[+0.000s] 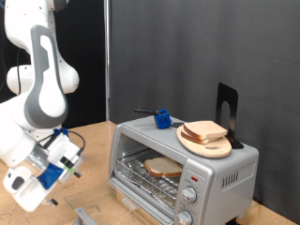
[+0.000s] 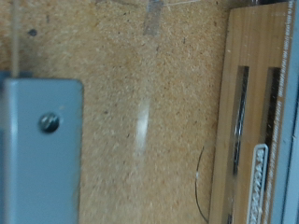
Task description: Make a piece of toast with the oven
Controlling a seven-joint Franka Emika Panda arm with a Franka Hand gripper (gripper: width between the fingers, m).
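The silver toaster oven [image 1: 234, 173] stands on the cork table at the exterior view's right. One slice of pale bread [image 1: 162, 169] lies on its wire rack inside, and the glass door [image 1: 141, 200] appears folded down in front. Two round knobs [image 1: 190, 196] sit under a red light [image 1: 194, 177]. More slices [image 1: 207, 130] lie on a round wooden board [image 1: 208, 147] on the oven's top. My gripper [image 1: 58, 187] hangs low over the table at the exterior view's bottom left, apart from the oven, with nothing seen in it. The wrist view shows a grey-blue gripper part [image 2: 39, 149] over the cork.
A blue tool with a black handle [image 1: 161, 119] and a black stand [image 1: 228, 112] also sit on the oven's top. The oven's shiny lower front shows in the wrist view. A dark curtain hangs behind.
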